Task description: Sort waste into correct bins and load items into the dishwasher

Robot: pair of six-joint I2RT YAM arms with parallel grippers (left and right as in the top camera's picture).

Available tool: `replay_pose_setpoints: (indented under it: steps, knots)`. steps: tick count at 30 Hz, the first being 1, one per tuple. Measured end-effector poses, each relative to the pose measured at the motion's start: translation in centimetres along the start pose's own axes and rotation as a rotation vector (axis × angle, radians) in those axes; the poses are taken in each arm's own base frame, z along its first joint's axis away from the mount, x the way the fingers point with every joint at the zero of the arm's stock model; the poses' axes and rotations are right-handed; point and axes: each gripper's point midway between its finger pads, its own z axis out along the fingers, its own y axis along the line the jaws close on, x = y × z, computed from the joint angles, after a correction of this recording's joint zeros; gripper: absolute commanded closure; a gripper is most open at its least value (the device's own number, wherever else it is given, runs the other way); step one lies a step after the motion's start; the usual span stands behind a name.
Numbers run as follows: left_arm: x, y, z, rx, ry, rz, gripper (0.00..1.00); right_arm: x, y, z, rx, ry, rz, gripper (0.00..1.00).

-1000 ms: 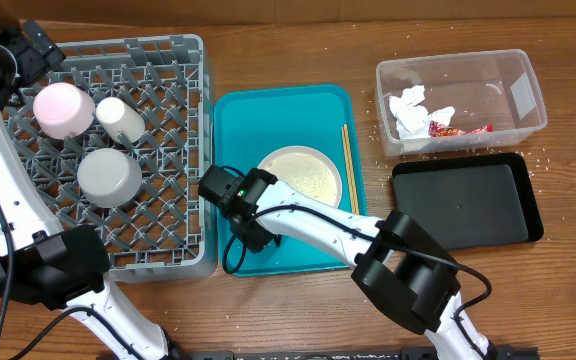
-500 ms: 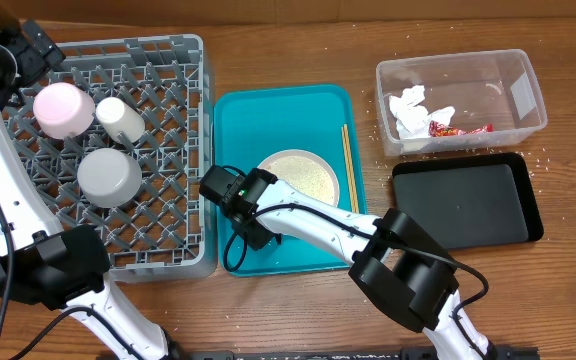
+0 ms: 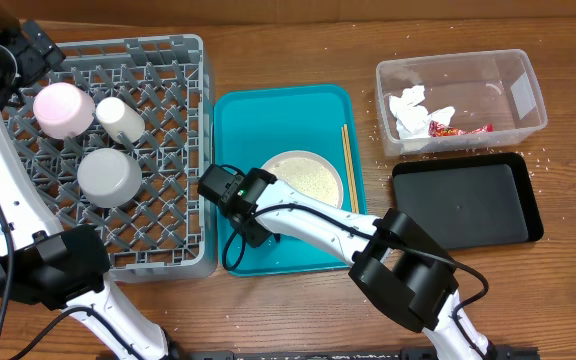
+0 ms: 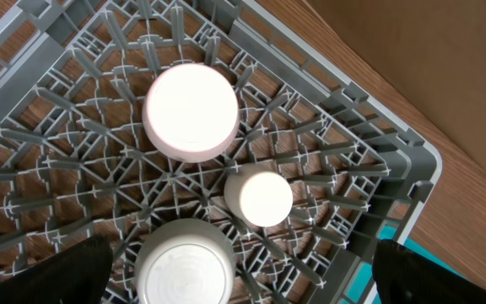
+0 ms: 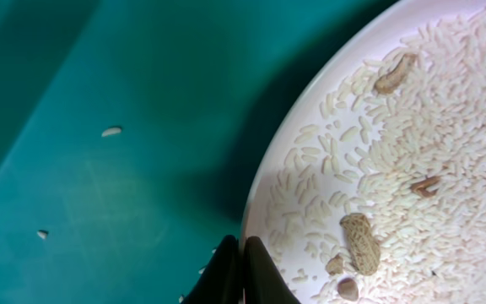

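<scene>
My right gripper [image 3: 257,217] [image 5: 243,268] is shut on the left rim of the large white plate [image 3: 313,178] [image 5: 412,127], which holds rice scraps and peanuts and sits on the teal tray [image 3: 268,115]. The chopsticks [image 3: 349,168] lie on the tray to the plate's right. The pink dish [image 3: 63,108] [image 4: 191,111], white cup [image 3: 120,118] [image 4: 258,198] and grey bowl [image 3: 108,176] [image 4: 186,270] stand upside down in the grey rack [image 3: 168,130]. My left gripper [image 3: 28,45] [image 4: 247,274] hangs open and empty above the rack.
The clear tub [image 3: 513,90] at the back right holds white tissue [image 3: 408,108] and a red wrapper [image 3: 446,128]. The black tray [image 3: 463,200] lies in front of it. Loose rice grains are scattered on the wood around the tub.
My right gripper and the plate have shifted very slightly on the teal tray. The left arm has not moved.
</scene>
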Motion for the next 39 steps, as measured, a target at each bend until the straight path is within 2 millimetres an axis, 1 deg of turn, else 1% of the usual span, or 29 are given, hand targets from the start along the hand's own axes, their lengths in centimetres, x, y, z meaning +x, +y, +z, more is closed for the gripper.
replay_pose_setpoints:
  steps: [8,17,23,27,32,34,39]
  knots:
    - [0.0,0.0,0.0,0.0,0.0,0.0,0.0,-2.3,-0.6,-1.6,0.036,-0.066,0.029,0.96]
    - [0.0,0.0,0.0,0.0,0.0,0.0,0.0,-2.5,-1.2,-1.7,0.068,-0.078,0.049,0.96]
    - [0.0,0.0,0.0,0.0,0.0,0.0,0.0,-2.9,-1.0,-1.7,0.055,-0.093,0.063,0.96]
    - [0.0,0.0,0.0,0.0,0.0,0.0,0.0,-2.9,-0.7,-1.2,0.048,-0.085,0.063,0.94]
    - [0.0,0.0,0.0,0.0,0.0,0.0,0.0,-2.8,-0.3,0.3,0.044,-0.065,0.064,0.86]
    - [0.0,0.0,0.0,0.0,0.0,0.0,0.0,-2.6,-0.3,0.7,0.044,-0.057,0.064,0.85]
    - [0.0,0.0,0.0,0.0,0.0,0.0,0.0,-2.8,-0.2,0.8,0.041,-0.065,0.065,0.84]
